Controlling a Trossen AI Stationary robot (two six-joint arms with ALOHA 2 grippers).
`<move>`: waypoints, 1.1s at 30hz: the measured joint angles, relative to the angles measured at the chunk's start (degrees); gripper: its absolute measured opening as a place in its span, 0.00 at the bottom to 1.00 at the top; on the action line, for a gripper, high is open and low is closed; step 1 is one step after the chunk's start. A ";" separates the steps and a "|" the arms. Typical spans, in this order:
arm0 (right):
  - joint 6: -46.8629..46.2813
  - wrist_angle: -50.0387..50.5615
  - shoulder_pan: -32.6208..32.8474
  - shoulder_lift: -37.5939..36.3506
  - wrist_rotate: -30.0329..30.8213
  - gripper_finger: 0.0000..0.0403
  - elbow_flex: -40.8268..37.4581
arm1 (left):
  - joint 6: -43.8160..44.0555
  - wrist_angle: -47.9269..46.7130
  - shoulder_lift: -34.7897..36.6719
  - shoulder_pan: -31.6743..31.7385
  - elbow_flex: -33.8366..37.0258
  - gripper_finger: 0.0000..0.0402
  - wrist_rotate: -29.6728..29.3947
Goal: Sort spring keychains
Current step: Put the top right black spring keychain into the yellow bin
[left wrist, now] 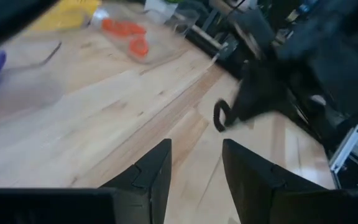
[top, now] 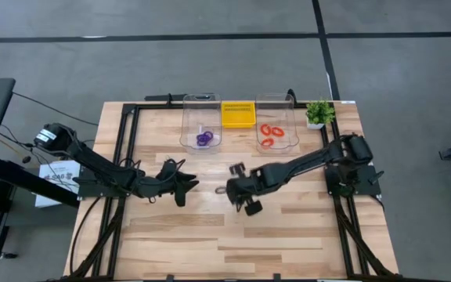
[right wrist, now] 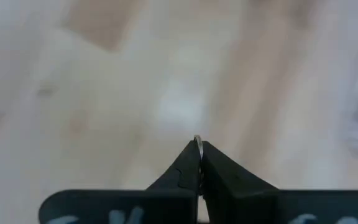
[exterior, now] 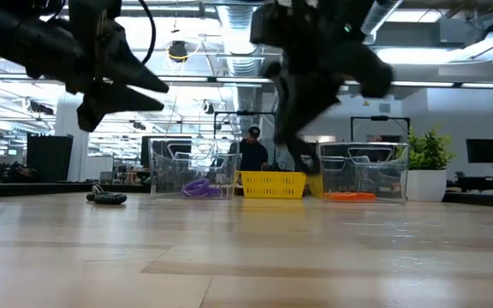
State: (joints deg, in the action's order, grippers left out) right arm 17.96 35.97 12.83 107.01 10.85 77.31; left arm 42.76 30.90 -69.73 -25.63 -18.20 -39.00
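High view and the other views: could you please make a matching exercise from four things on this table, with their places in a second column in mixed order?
Things:
1. purple keychains
2. orange keychains
3. basket
4. black keychain

Places:
A. between the two bins
B. held in the right claw, above the table
C. in the left bin
D. in the right bin

Pairs: 1-C, 2-D, 3-A, 4-B

No legible text — none anywhere
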 joint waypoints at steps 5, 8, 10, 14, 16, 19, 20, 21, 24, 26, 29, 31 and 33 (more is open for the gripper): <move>0.00 -1.03 -3.67 -5.73 7.33 0.00 0.10 | -8.23 0.23 3.76 0.72 0.00 0.35 0.00; 0.00 -3.16 -7.25 -8.78 9.84 0.00 0.10 | -14.81 0.28 7.32 2.42 0.00 0.35 -0.02; 0.00 -5.45 -10.14 -10.37 11.48 0.00 0.10 | -19.75 0.23 9.98 3.86 0.00 0.35 -0.02; -0.03 -12.15 -16.62 -12.31 12.22 0.00 0.12 | -29.01 0.08 15.53 7.06 0.00 0.35 -0.05; -0.05 -15.28 -19.90 -12.59 12.02 0.00 0.14 | -33.08 0.04 17.85 8.22 -0.02 0.35 -0.07; -0.07 -18.84 -24.62 -12.41 11.77 0.00 0.18 | -38.31 -1.20 20.73 9.38 -0.07 0.35 -0.09; -0.10 -19.80 -26.06 -12.04 11.60 0.00 0.20 | -39.40 -2.26 21.55 9.73 -0.07 0.35 -0.08; -0.30 -20.53 -27.39 -11.49 11.56 0.00 0.25 | -39.87 -3.71 22.45 10.14 -0.07 0.35 -0.04; -3.31 -20.39 -31.23 -9.75 11.39 0.00 0.16 | -40.04 -7.74 25.08 11.86 -0.07 0.35 -0.04; -5.86 -20.52 -33.17 -8.57 11.28 0.00 0.18 | -40.02 -10.94 27.08 13.07 -0.07 0.35 -0.04; -7.99 -21.97 -35.49 -6.19 11.19 0.00 0.19 | -40.00 -15.02 29.86 14.62 -0.07 0.35 -0.02; -8.53 -22.83 -36.31 -4.67 11.20 0.00 0.18 | -39.98 -16.87 31.14 15.44 0.09 0.35 0.22; -8.55 -23.27 -36.74 -3.58 11.21 0.00 0.18 | -39.76 -17.19 32.46 16.31 1.27 0.35 1.04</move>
State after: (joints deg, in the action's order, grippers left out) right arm 9.41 12.70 -23.91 103.43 22.06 77.49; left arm 3.01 13.72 -37.26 -9.32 -16.93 -37.96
